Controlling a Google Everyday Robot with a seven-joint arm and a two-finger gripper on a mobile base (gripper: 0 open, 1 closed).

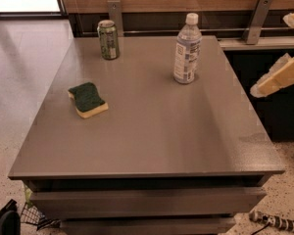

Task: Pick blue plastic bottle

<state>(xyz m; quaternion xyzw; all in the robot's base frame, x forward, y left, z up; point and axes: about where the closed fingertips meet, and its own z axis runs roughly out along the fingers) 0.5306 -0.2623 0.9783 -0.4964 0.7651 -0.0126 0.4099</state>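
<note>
Grey flat-topped table (152, 131).
- Green-topped yellow sponge (88, 99): left side, lying flat.
- Green drink can (108, 39): far left, upright.
- Tall clear blue plastic bottle (187, 49), white cap, pale blue label: far right of centre, upright, untouched.
- Cream two-finger gripper (271, 54): right edge, beyond the table, fingers spread wide, holding nothing, well apart from the bottle.

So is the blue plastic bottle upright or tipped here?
Upright: blue plastic bottle stands base-down on the table, cap on top; gripper hangs apart at right.

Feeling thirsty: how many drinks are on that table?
2: bottle back right, can back left, both upright. None seem hidden. The gripper hangs right of the table.
</note>
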